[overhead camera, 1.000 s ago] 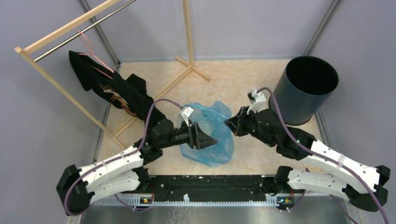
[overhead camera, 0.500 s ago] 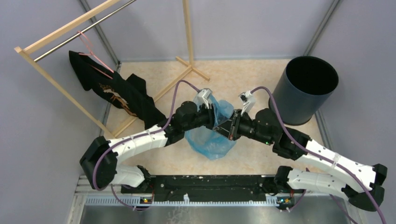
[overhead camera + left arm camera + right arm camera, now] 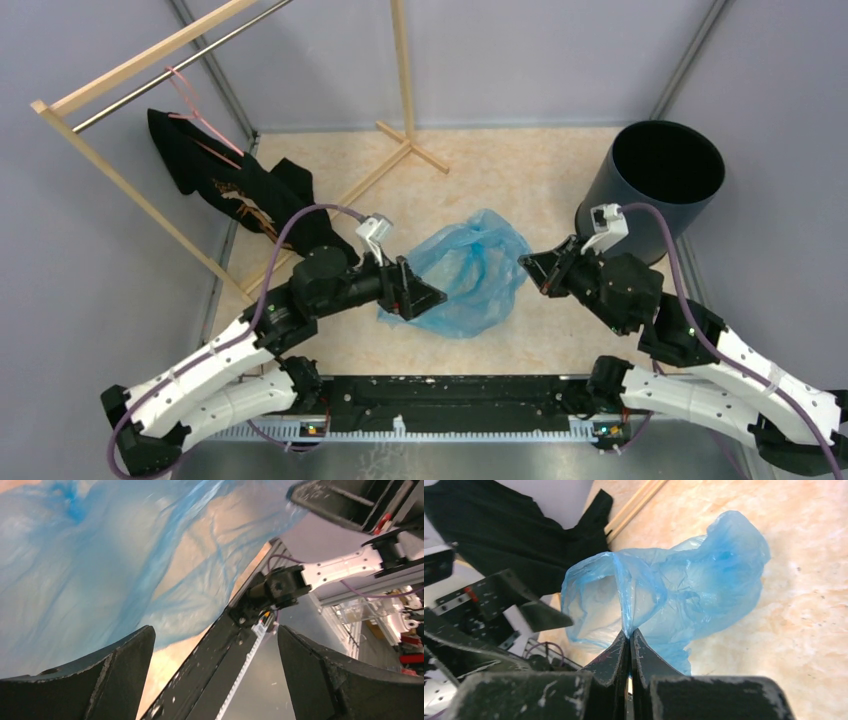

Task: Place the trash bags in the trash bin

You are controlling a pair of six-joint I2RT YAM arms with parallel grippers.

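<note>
While my right gripper [image 3: 627, 635] pinches a fold of the light-blue trash bag [image 3: 468, 272] between fingers pressed tight together, the rest of the film bunches, wrinkled, over the beige table [image 3: 520, 170] between my two arms. My left gripper [image 3: 428, 296] sits at the bag's left edge with its fingers spread wide, the blue film just beyond their tips. Upright at the far right, close behind my right wrist and apart from the bag, stands the dark trash bin [image 3: 640, 215]; the black garment [image 3: 255, 205] lies far left.
</note>
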